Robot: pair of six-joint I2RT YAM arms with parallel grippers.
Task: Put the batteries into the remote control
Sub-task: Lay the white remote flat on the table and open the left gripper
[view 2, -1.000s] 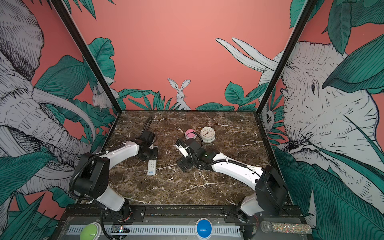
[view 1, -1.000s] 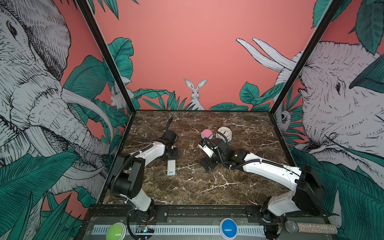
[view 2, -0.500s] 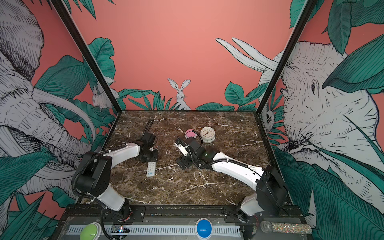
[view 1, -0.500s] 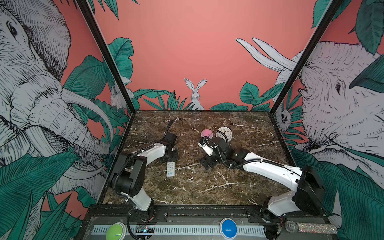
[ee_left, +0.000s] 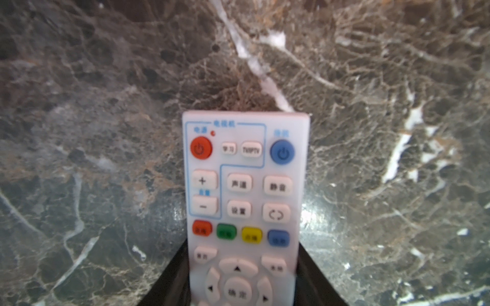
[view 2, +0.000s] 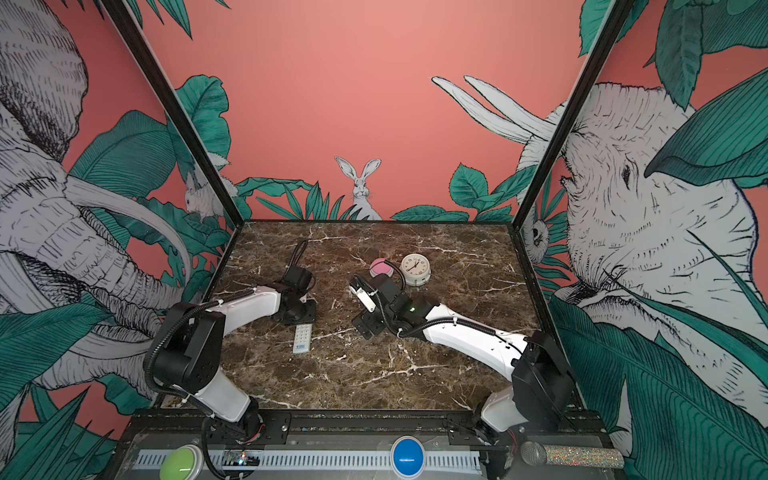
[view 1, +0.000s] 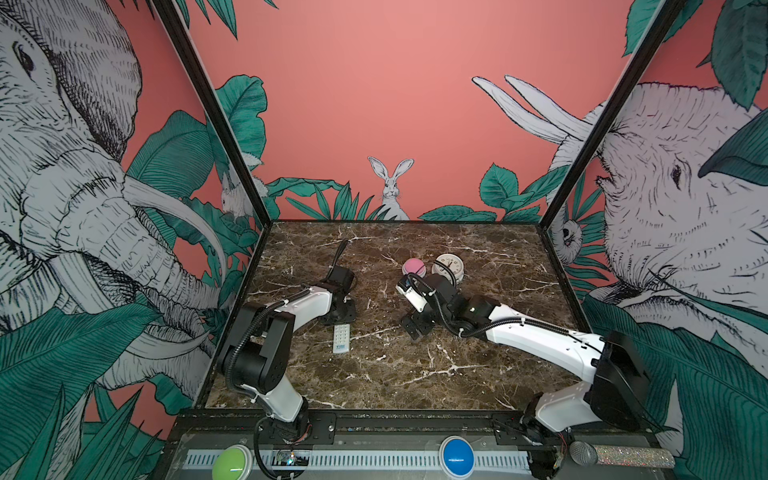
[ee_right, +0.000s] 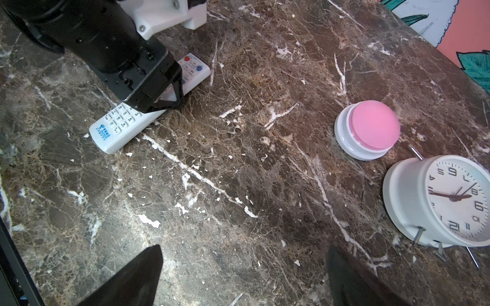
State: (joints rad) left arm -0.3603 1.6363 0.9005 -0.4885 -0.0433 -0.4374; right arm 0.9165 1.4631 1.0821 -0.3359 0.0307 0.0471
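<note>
remote control [view 1: 341, 340] flat, buttons up, on surface [view 1: 395, 374] left of centre, left hand [ee_left: 243, 249] part-closed, fingers pinching both long edges, right hand [ee_right: 244, 286] wide open, empty, over bare surface near pink button [ee_right: 368, 127]

White remote control [view 1: 341, 338] (buttons up), flat

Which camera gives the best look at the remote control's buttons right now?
Left wrist view: the remote control fills the centre, buttons close up, between the fingers of the left gripper. Right wrist view shows both ends, middle hidden by that gripper. In both top views it is tiny.
</note>
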